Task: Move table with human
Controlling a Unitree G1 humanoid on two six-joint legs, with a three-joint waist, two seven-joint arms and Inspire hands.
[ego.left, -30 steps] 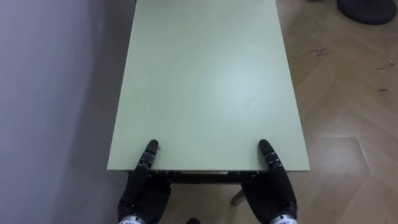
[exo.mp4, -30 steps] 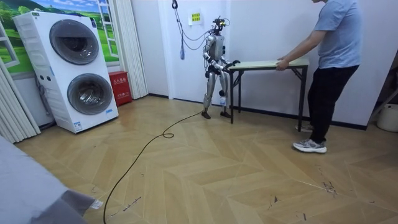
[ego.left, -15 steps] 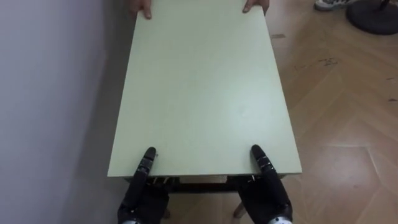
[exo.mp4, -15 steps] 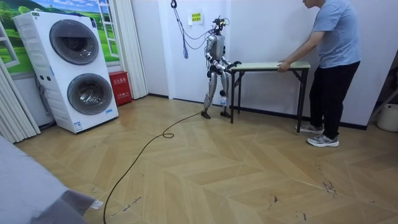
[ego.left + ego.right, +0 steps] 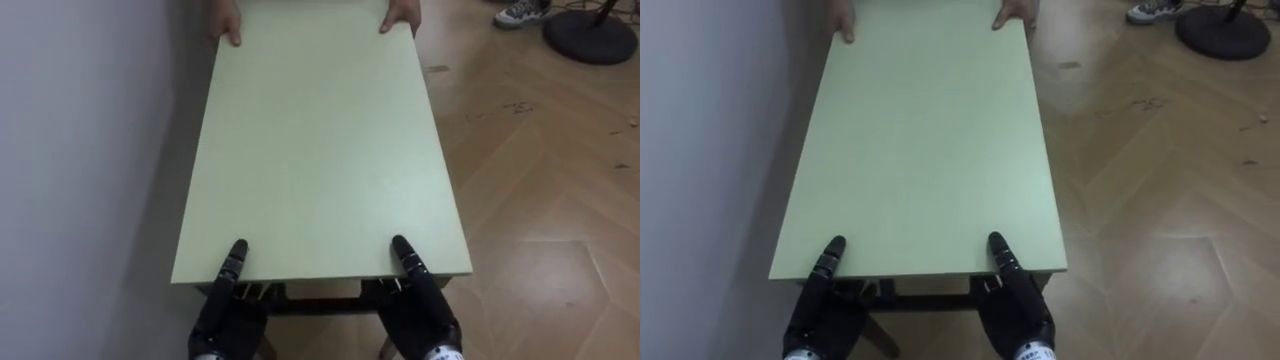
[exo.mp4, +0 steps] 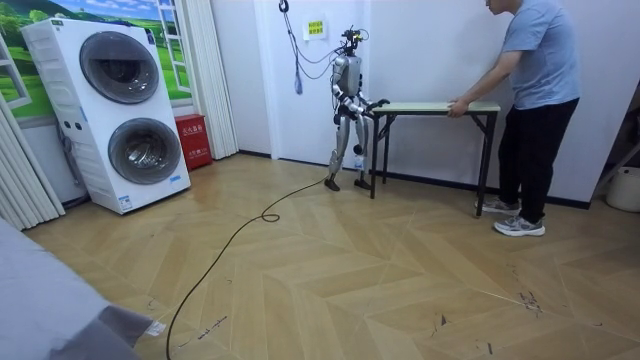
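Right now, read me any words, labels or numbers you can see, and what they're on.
Wall sign above the robot: too small to read.
Red box beside the washing machines: markings too small to read.
Table: no text on its top.
Nothing else legible.

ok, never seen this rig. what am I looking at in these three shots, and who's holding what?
It's a two-legged humanoid robot with human-like hands. Two pictures come from the stereo camera on its head, looking down. The third is from a camera standing in the room. In the head views, the green table runs away from the robot beside a wall. The robot's left hand and right hand are at the near short edge, partly under it, so the grip is hidden. A person's hands hold the far edge. The room view shows the person standing at the opposite end.
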